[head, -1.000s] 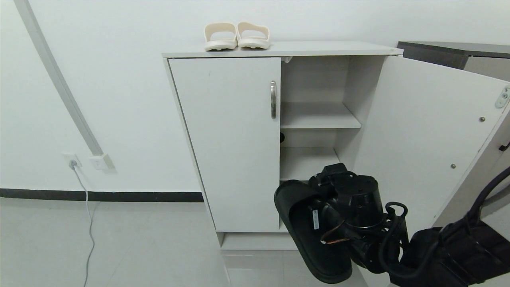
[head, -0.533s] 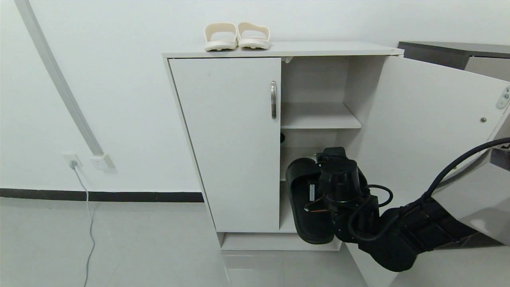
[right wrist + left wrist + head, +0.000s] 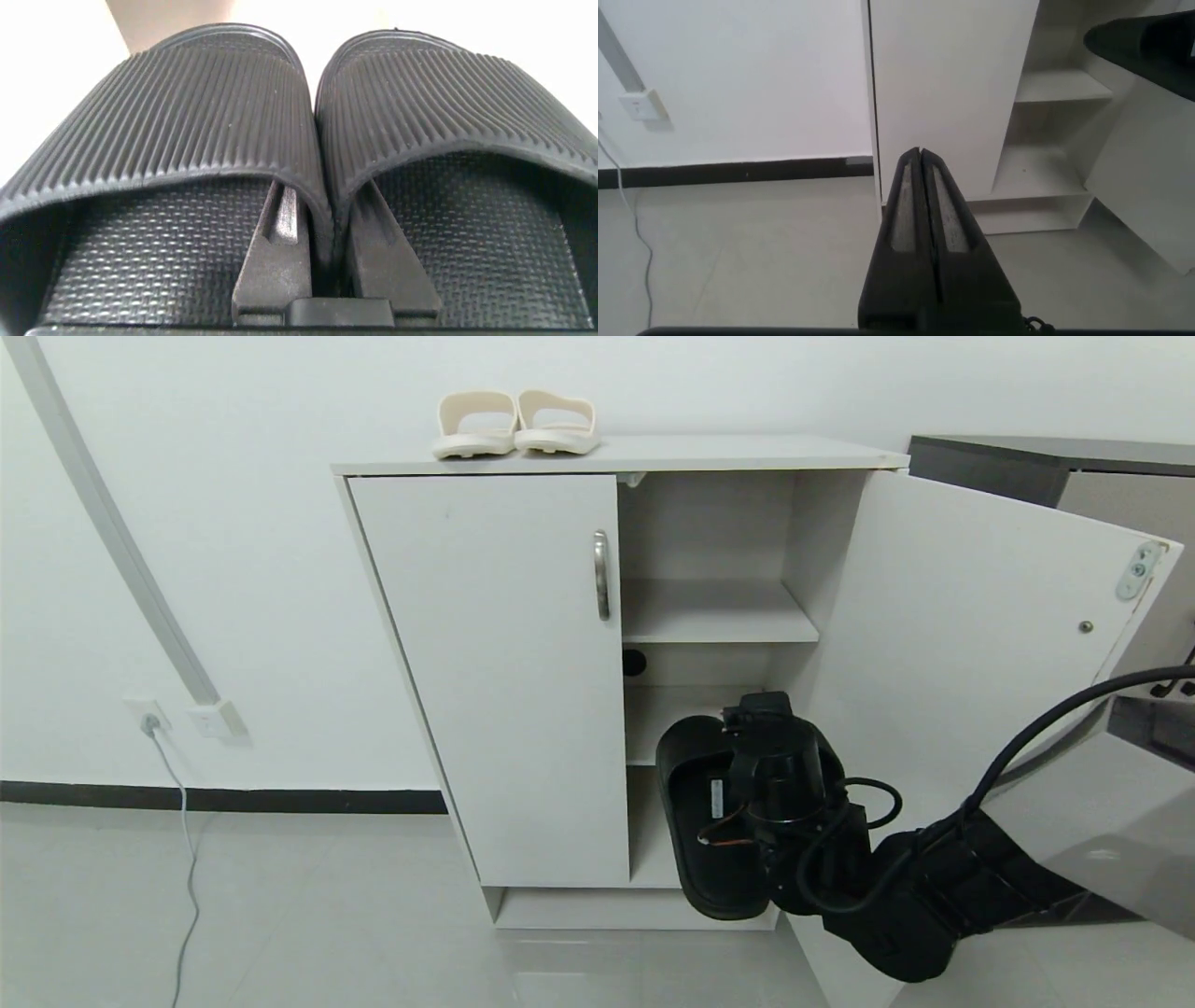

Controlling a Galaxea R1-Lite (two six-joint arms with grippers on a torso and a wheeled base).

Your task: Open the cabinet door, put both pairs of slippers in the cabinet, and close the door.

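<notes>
My right gripper [image 3: 322,233] pinches the black slippers [image 3: 695,821] by their inner straps, at the mouth of the lower right compartment of the cabinet [image 3: 485,663]. The cream slippers [image 3: 515,422] lie on its top. My left gripper [image 3: 920,201] is pressed together.

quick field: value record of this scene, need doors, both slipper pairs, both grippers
left door: shut
right door: swung wide open
cream slippers: side by side on top of the cabinet
black slippers: held as a pair, in front of the open side's lower shelves
right gripper: shut on the black slippers, clamping the neighbouring edges of the two straps
left gripper: shut, holding nothing, over the floor short of the cabinet
</notes>
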